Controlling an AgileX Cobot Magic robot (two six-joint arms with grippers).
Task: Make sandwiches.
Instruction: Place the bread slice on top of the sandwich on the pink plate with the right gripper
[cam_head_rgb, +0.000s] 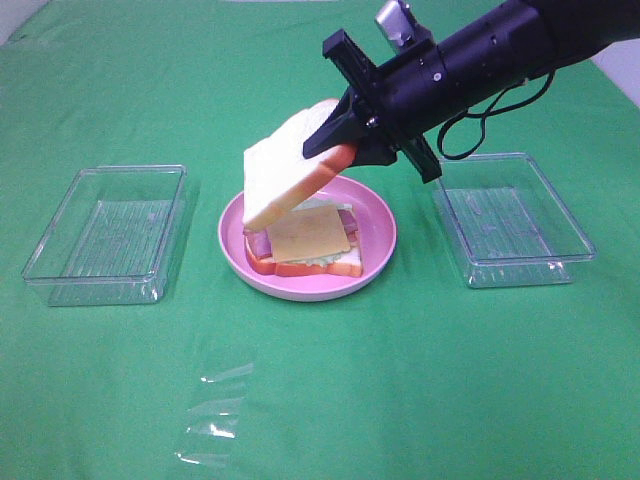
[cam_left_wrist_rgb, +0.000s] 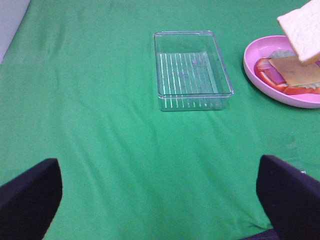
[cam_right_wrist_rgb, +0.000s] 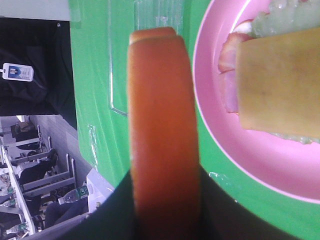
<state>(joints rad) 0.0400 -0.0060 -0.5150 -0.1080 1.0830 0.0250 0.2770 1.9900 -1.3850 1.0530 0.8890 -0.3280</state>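
Observation:
On the pink plate (cam_head_rgb: 383, 215) lies a partly built sandwich (cam_head_rgb: 305, 240): a bread slice at the bottom, then lettuce, bacon and a yellow cheese slice (cam_head_rgb: 307, 234) on top. My right gripper (cam_head_rgb: 340, 145) is shut on the crust of a second white bread slice (cam_head_rgb: 285, 175), which hangs tilted above the plate's far left side. The right wrist view shows that slice's orange-brown crust (cam_right_wrist_rgb: 162, 125) between the jaws, with the cheese (cam_right_wrist_rgb: 277, 85) beyond it. My left gripper (cam_left_wrist_rgb: 160, 197) is open and empty over bare green cloth, well away from the plate (cam_left_wrist_rgb: 255, 55).
An empty clear tray (cam_head_rgb: 105, 235) stands left of the plate and another clear tray (cam_head_rgb: 512, 220) right of it. A crumpled piece of clear film (cam_head_rgb: 213, 412) lies on the green cloth near the front. The left tray (cam_left_wrist_rgb: 192, 70) is ahead of my left gripper.

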